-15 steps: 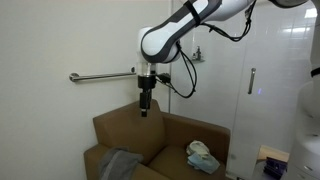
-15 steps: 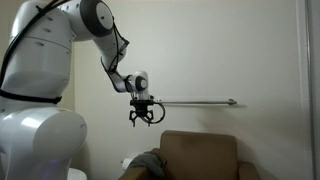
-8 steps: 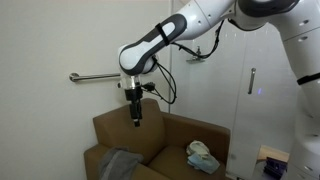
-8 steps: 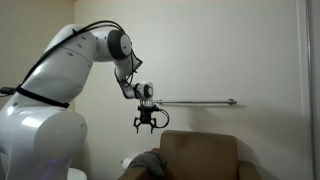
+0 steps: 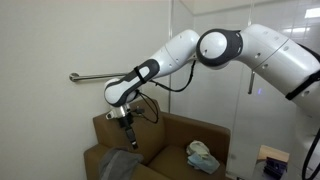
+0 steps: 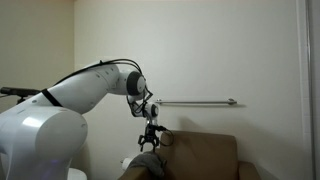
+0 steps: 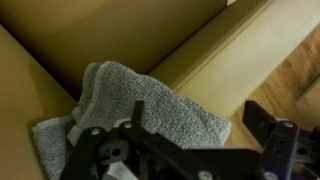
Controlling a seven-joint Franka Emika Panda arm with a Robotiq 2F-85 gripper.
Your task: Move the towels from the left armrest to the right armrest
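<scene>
Brown armchair [image 5: 180, 130] sits below me. Its left armrest [image 5: 93, 156] carries the grey towel [image 5: 120, 163], and the pale blue-green towel [image 5: 202, 155] lies over by the right armrest [image 5: 222, 143]. I judge I should drop straight onto the grey towel's bunched middle and pinch deep enough to gather every fold. My end effector [image 5: 130, 141] hangs just above it, jaws fully apart, holding nothing.

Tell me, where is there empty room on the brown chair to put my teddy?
The bare patch is the brown chair fabric between the fluffy grey towel and the crumpled pale blue-green towel. The grey towel's end is crowded: the open black gripper hangs just above it.
</scene>
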